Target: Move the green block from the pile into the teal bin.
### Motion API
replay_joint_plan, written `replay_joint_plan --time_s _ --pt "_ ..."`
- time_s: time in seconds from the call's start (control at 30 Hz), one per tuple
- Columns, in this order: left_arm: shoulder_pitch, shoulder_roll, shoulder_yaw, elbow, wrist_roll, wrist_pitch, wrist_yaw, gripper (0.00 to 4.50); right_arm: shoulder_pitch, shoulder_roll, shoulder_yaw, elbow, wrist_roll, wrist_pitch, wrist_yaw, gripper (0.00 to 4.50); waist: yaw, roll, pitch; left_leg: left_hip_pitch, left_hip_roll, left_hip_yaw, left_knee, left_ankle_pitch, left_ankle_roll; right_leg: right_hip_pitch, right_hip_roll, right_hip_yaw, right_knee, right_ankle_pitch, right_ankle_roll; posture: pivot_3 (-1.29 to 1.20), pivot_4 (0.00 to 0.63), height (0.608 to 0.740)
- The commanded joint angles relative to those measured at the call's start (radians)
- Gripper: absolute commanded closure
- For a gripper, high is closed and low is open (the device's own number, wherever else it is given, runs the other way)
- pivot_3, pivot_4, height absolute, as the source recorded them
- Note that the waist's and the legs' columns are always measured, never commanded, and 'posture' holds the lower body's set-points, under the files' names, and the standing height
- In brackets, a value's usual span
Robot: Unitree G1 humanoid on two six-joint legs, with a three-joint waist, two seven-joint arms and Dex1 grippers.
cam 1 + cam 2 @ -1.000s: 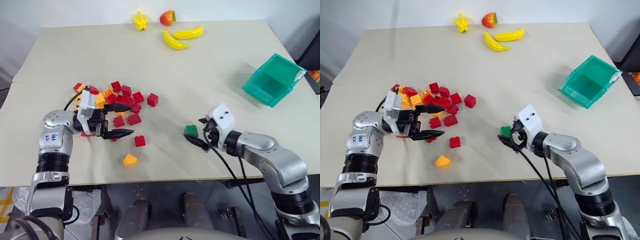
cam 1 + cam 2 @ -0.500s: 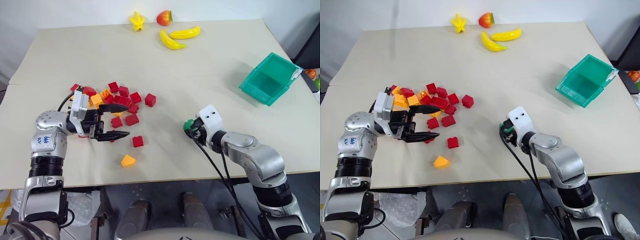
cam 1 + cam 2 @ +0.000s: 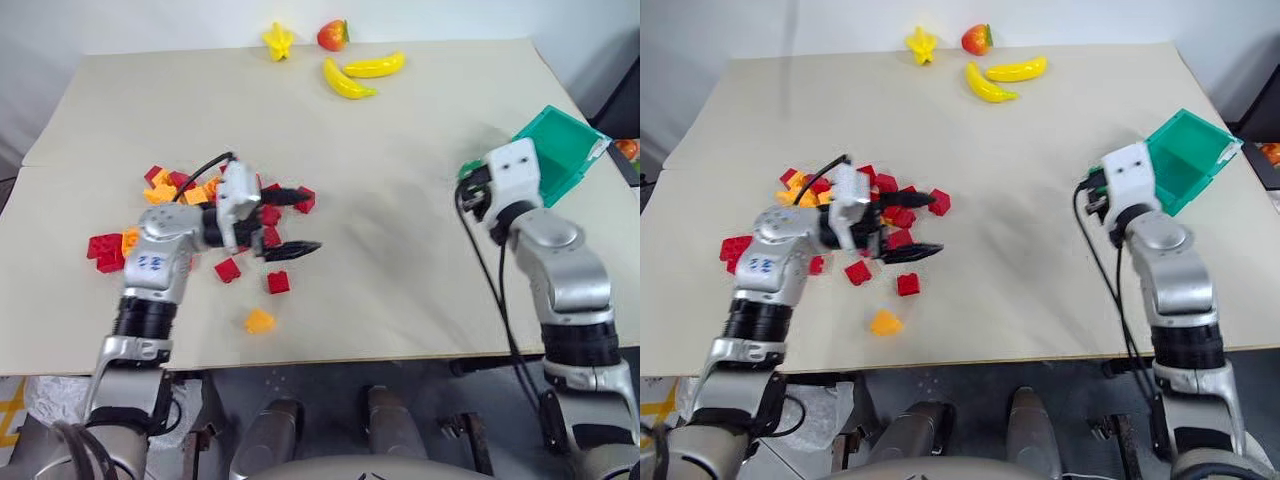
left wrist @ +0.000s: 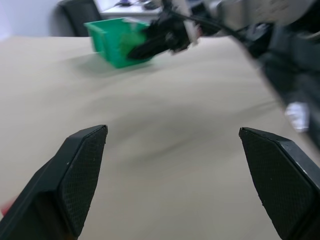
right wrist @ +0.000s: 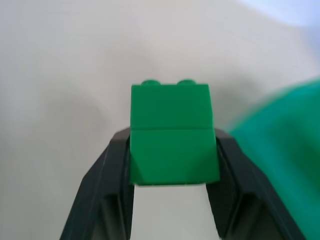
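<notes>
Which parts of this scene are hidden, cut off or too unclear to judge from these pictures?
- Small green studded plastic brick: in the head views the right gripper covers nearly all of it.
- Translucent teal plastic bin: its near part sits behind the right gripper's white housing, so its inside cannot be judged.
- Pile of red and orange-yellow bricks: the left gripper and arm cover its middle.

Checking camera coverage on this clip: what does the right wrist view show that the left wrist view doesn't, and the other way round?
Right wrist view: the green block, studs up, clamped between the right gripper fingers.

Left wrist view: the left gripper with its jaws wide apart and nothing between them, and the right arm's black fingers in front of the bin.

Both: the teal bin and the beige table.
</notes>
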Motion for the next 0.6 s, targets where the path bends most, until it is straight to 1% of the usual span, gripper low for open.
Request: replay_joint_plan --time_s 0.03,0.13,0.2,0.23,0.3,0.4,0.47,0.53,0.6 --pt "-0.048 -0.038 -0.016 0.028 0.050 -0.037 0.089 0.00 -0.087 -0.026 -0.027 0.165 -0.078 -0.121 -0.070 3.01 -0.009 0.000 0.000 0.001 0.001 0.002 -0.002 0.000 0.000 0.000 0.001 0.001 0.000 0.000 0.000 0.00 0.150 0.740" --pt "-0.075 -0.088 -0.028 0.062 0.062 -0.061 0.126 0.00 -0.209 -0.032 -0.022 0.402 -0.131 -0.241 -0.123 3.01 -0.023 0.000 0.000 0.002 0.001 0.005 -0.005 0.000 0.000 -0.001 0.001 0.003 -0.001 0.000 0.000 0.00 0.150 0.740" --pt "-0.079 -0.102 -0.032 0.074 0.065 -0.078 0.129 0.00 -0.262 -0.024 -0.031 0.512 -0.114 -0.308 -0.089 2.27 -0.028 0.000 0.000 0.002 0.001 0.006 -0.007 0.000 0.001 -0.001 0.001 0.005 -0.003 0.001 0.001 0.00 0.150 0.740" --pt "-0.081 -0.105 -0.033 0.078 0.066 -0.082 0.132 0.00 -0.284 -0.016 -0.046 0.557 -0.088 -0.340 -0.052 1.99 -0.029 0.000 0.000 0.002 0.001 0.007 -0.009 0.001 0.001 -0.001 0.001 0.005 -0.003 0.001 0.001 0.00 0.150 0.740" --pt "-0.083 -0.106 -0.034 0.082 0.065 -0.085 0.136 0.00 -0.319 -0.019 -0.036 0.633 -0.107 -0.396 -0.056 1.30 -0.031 0.000 0.000 0.002 0.002 0.007 -0.011 0.001 0.001 -0.002 0.001 0.006 -0.003 0.001 0.001 0.00 0.150 0.740" --pt "-0.077 -0.101 -0.008 0.067 0.032 -0.070 0.139 0.00 -0.374 -0.021 -0.041 0.725 -0.119 -0.467 -0.082 0.49 -0.030 0.000 0.000 0.002 0.002 0.008 -0.012 0.000 0.001 -0.002 0.001 0.006 -0.004 0.001 0.002 0.00 0.150 0.740" --pt "-0.063 -0.083 0.011 0.039 0.008 -0.048 0.128 0.00 -0.380 -0.016 -0.040 0.725 -0.109 -0.486 -0.058 0.05 -0.031 0.000 0.000 0.002 0.002 0.008 -0.012 0.000 0.001 -0.002 0.001 0.006 -0.005 0.001 0.002 0.00 0.150 0.740" --pt "-0.049 -0.062 0.031 0.011 -0.017 -0.012 0.120 0.00 -0.370 -0.011 -0.040 0.704 -0.095 -0.486 -0.025 0.05 -0.032 0.000 0.000 0.002 0.002 0.008 -0.012 0.000 0.001 -0.003 0.001 0.006 -0.005 0.001 0.002 0.00 0.150 0.740" --pt "-0.038 -0.031 0.068 -0.022 -0.063 0.038 0.109 0.00 -0.333 -0.005 -0.037 0.635 -0.057 -0.477 0.070 0.05 -0.032 0.000 0.000 0.002 0.002 0.007 -0.012 0.000 0.001 -0.003 0.001 0.006 -0.005 0.001 0.002 0.00 0.150 0.740"
